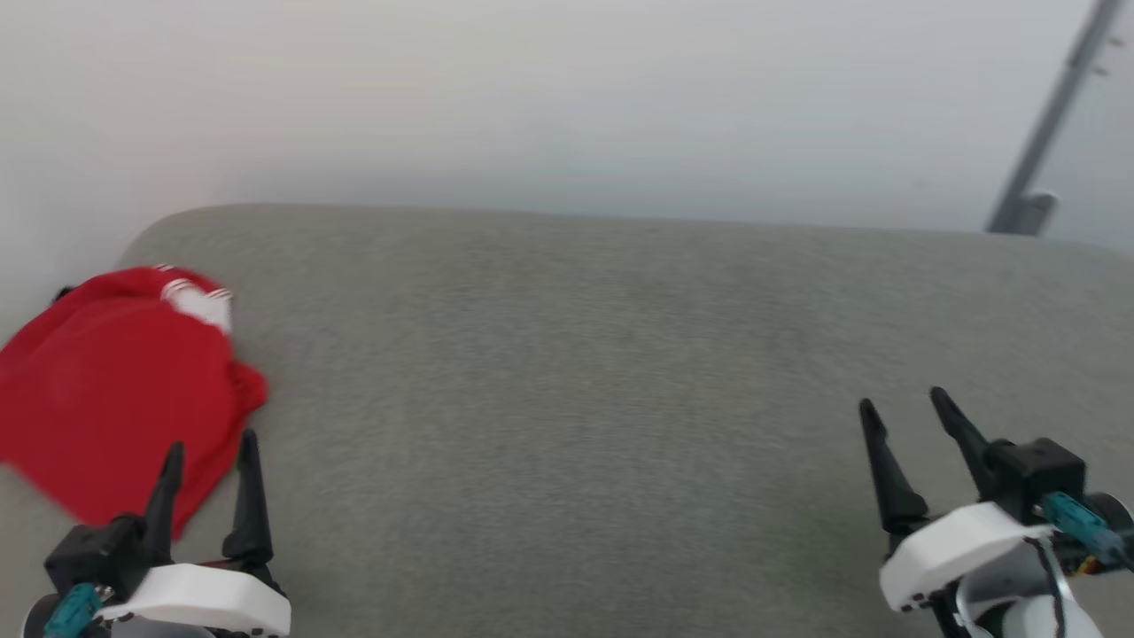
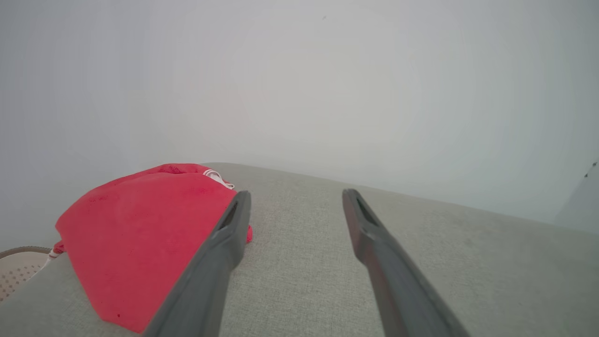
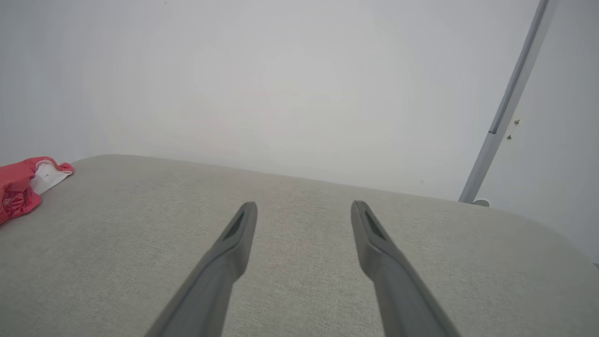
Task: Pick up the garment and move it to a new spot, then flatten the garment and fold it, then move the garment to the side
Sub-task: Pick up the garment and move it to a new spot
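As seen from the head, my left gripper (image 1: 211,441) and right gripper (image 1: 902,398) both stood spread wide and empty, while the garment (image 1: 115,390) lay at the far left of the grey surface (image 1: 567,354). Left wrist: the garment (image 2: 140,234) lay near my fingers, unheld. Right wrist: it (image 3: 16,187) lay well apart, at the far left. Its loose, bunched shape suggested it was not neatly folded, though I could not be sure.
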Available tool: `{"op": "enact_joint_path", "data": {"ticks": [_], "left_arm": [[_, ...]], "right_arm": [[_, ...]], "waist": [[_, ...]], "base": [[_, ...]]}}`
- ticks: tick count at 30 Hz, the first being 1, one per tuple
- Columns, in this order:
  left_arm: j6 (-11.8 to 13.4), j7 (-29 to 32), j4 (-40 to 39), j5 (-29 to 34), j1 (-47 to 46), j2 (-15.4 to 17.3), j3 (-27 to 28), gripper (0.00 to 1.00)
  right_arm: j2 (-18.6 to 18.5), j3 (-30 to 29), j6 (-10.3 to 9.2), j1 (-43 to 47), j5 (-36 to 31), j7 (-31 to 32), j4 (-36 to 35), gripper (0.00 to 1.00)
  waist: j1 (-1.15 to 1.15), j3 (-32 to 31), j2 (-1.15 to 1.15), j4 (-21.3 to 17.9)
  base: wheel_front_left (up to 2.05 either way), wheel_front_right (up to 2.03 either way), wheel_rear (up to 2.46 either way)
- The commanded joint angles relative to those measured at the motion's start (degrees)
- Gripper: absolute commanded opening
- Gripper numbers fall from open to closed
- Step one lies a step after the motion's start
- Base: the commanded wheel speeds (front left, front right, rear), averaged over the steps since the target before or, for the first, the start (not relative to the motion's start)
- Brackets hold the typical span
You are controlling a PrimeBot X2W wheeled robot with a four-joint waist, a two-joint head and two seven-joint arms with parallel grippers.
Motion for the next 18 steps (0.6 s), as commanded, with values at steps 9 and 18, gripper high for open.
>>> {"op": "enact_joint_path", "data": {"ticks": [9, 18], "left_arm": [[2.8, 2.0, -2.0, -1.1, -0.1, 0.6, 1.8, 1.0], [4.3, 2.5, -3.0, -1.0, -0.1, 0.6, 1.9, 1.0]], "right_arm": [[-0.9, 5.9, -0.03, -3.3, 1.7, 0.4, 1.1, 1.0], [-1.4, 8.6, -0.03, -4.7, 3.2, 0.8, 0.9, 1.0]], "waist": [[0.0, -0.8, 0.0, 11.9], [0.0, -0.4, 0.0, 18.7]], "base": [[0.0, 0.0, 0.0], [0.0, 0.0, 0.0]]}}
